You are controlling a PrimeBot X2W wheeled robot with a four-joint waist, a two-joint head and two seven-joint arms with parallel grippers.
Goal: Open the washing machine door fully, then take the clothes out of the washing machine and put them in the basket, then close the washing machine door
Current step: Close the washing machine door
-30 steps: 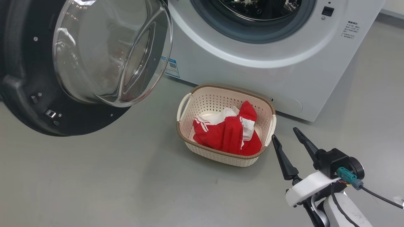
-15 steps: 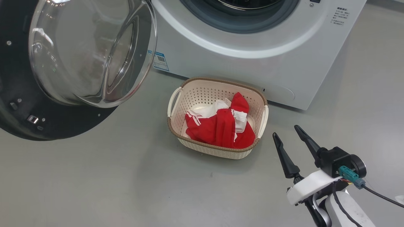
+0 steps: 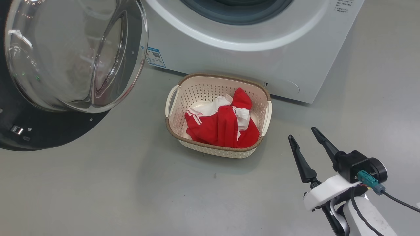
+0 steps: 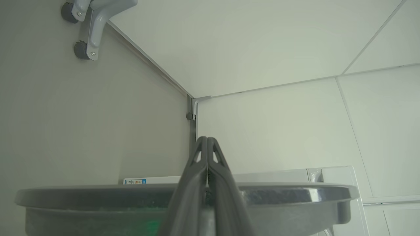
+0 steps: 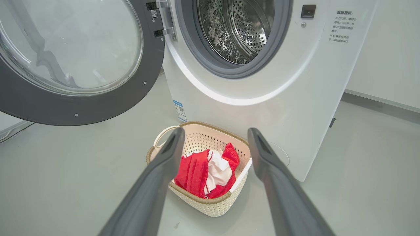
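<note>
The washing machine (image 3: 246, 62) stands open, its steel drum (image 5: 236, 29) bare inside. Its door (image 3: 65, 55) is swung out to the left, the glass bowl facing me. The clothes (image 3: 223, 127), red with white stripes, lie in the cream basket (image 3: 215, 76) on the floor in front of the machine. My right gripper (image 3: 302, 133) hangs open and holds nothing, to the right of the basket. In the right wrist view its fingers (image 5: 157, 177) frame the basket (image 5: 213, 208) and clothes (image 5: 197, 173). My left gripper (image 4: 207, 141) is shut on nothing, against the door's rim (image 4: 295, 193).
Grey floor (image 3: 115, 190) spreads to the left and in front of the basket. A white wall with a baseboard (image 5: 380, 101) runs behind the machine on the right. A grey castor frame (image 4: 88, 32) shows in the left wrist view's upper left corner.
The head camera has moved, so the machine and basket slid up and left in the picture; the door went left and slightly down. My right gripper stays open in much the same spot; the clothes lie unchanged.
</note>
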